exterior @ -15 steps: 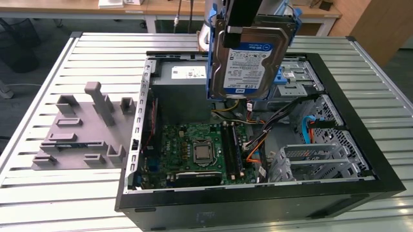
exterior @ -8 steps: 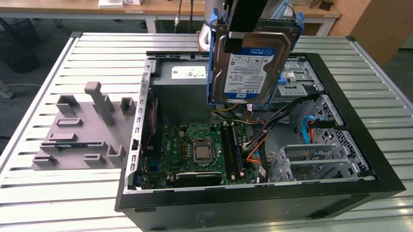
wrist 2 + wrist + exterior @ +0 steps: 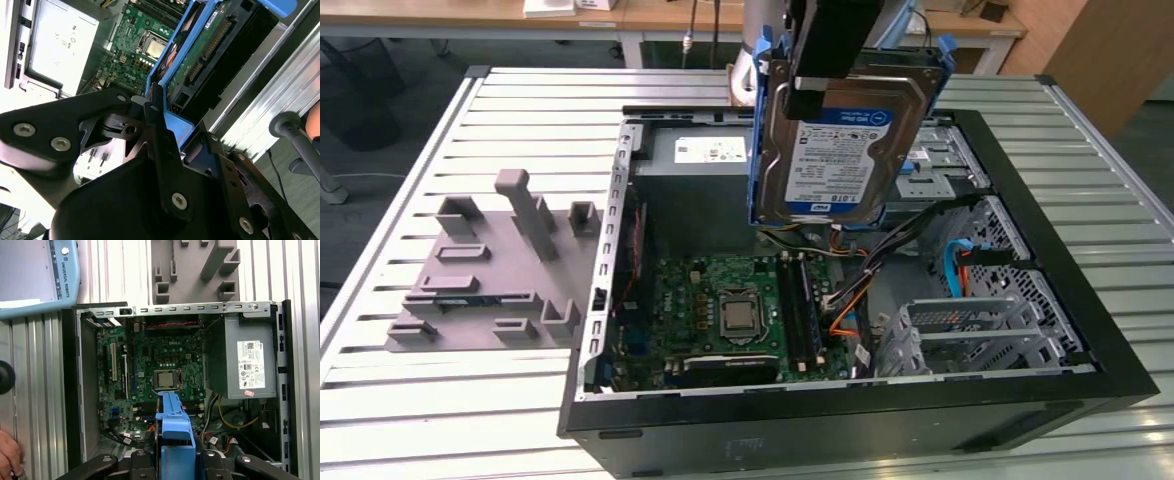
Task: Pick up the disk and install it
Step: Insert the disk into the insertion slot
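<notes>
The disk (image 3: 847, 150), a silver hard drive with a blue-and-white label in a blue plastic carrier, hangs upright in the air over the open computer case (image 3: 1067, 300). My gripper (image 3: 837, 75) is shut on its top edge. In the second wrist view the black fingers (image 3: 152, 125) clamp the blue carrier, and the disk's green circuit board (image 3: 200, 55) faces the camera. In the first wrist view the blue carrier (image 3: 175, 427) sticks out from between the fingers above the motherboard (image 3: 160, 370).
Inside the case lie the motherboard (image 3: 734, 310), a grey power supply box (image 3: 700, 160) with a white sticker, and metal drive cages (image 3: 974, 330) on the exterior view's right. A grey fixture (image 3: 494, 270) stands on the slatted table (image 3: 467, 400). A person's hand (image 3: 7, 455) shows beside the case.
</notes>
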### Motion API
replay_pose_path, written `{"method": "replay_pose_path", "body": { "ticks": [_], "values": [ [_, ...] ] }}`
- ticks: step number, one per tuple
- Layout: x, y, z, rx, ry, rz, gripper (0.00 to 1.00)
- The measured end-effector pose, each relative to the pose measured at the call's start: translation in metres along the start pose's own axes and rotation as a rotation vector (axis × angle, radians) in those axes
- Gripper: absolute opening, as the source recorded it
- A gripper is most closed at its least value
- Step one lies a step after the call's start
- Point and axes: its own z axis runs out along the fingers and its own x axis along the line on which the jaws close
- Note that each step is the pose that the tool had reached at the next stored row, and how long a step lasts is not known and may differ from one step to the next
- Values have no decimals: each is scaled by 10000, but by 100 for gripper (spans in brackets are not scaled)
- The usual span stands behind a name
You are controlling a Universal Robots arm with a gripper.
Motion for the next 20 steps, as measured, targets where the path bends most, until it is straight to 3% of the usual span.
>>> {"method": "replay_pose_path", "body": {
  "ticks": [12,16,20],
  "values": [
    [13,-1,1,0,1,-2,36],
    [82,-6,5,1,1,-2,36],
    [120,-8,14,104,-6,-2,36]
  ]
}}
